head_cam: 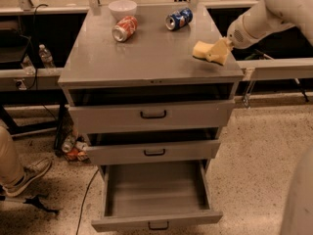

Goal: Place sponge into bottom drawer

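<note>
The pale-yellow sponge (201, 49) is at the right edge of the grey cabinet top (146, 53), just above its surface. My gripper (218, 51) comes in from the right on the white arm (264, 16) and is shut on the sponge's right end. The bottom drawer (155, 192) is pulled wide open and its tray is empty, with a small black handle (158, 225) on the front. It lies low and to the left of the gripper.
A red soda can (125, 28), a blue soda can (178, 19) and a white bowl (122, 7) are at the back of the top. The two upper drawers (152, 114) are slightly ajar. A person's leg and shoe (22, 175) are at lower left. Bottles and cans (73, 148) lie on the floor.
</note>
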Motion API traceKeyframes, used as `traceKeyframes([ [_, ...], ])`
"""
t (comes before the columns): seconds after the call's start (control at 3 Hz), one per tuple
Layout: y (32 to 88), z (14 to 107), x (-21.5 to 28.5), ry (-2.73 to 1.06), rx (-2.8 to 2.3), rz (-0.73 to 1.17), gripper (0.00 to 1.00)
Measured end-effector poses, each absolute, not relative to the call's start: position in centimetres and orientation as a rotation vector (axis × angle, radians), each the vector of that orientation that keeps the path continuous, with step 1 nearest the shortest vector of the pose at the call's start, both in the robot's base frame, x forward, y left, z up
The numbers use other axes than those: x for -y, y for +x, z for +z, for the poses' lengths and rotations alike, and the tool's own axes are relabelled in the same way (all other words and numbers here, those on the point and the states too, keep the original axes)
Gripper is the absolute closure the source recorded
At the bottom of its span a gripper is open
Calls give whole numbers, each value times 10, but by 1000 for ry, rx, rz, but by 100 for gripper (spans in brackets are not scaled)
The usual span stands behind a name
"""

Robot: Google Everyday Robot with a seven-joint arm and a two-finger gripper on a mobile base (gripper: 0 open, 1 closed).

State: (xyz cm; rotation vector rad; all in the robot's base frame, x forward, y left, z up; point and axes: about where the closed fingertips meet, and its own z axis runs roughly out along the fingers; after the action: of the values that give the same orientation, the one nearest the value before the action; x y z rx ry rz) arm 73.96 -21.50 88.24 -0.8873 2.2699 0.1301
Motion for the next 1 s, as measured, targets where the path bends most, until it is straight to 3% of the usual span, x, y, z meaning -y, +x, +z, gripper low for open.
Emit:
traceKeyframes([
  [0.67,641,858,229,-990,-2300,112,100],
  [1.0,598,797,222,-1029,-2394,197,100],
])
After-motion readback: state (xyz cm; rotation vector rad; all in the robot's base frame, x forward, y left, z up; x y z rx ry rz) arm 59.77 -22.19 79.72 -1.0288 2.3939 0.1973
